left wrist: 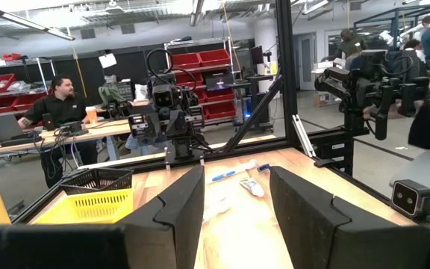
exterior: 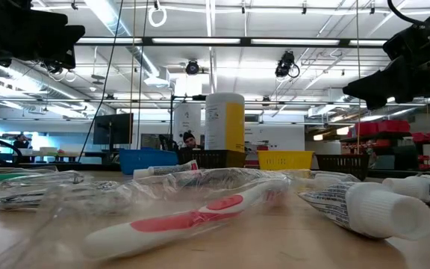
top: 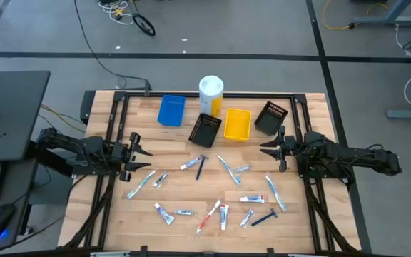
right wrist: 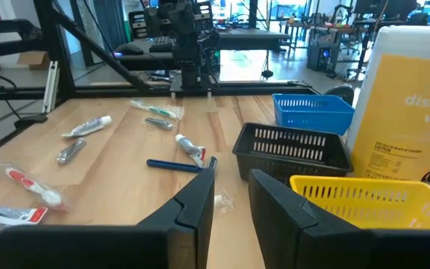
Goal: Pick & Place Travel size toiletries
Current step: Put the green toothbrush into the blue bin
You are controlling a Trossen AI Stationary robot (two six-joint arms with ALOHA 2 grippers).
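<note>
wrapped in clear film, a red-and-white toothbrush (exterior: 192,218) lies closest to the low camera, with a white tube (exterior: 372,209) just beside it on the bench (top: 191,182). the rest of the toiletries are strewn loose over the near half of the bench: tubes, pale-blue toothbrushes (top: 140,185) and two dark razors (top: 264,218), none in a bin yet.

both arms hover at the bench's sides, holding nothing. the left tool (top: 135,155) has its fingers (left wrist: 172,205) apart; the right tool (top: 275,147) also shows a gap between its fingers (right wrist: 200,196), a narrower one.

judging from this, the step is choosing a first item. a good pick would be one lying alone, such as the rightmost toothbrush, approached from straight above with the fingers across its thin side.

at the far edge stand a blue bin (top: 171,111), two black bins (top: 205,130), a yellow bin (top: 237,123) and a tall white-and-yellow cylinder (top: 211,94). crossed toothbrushes (top: 228,170) and slippery film may spoil a grip; the cylinder could be knocked when reaching over.
</note>
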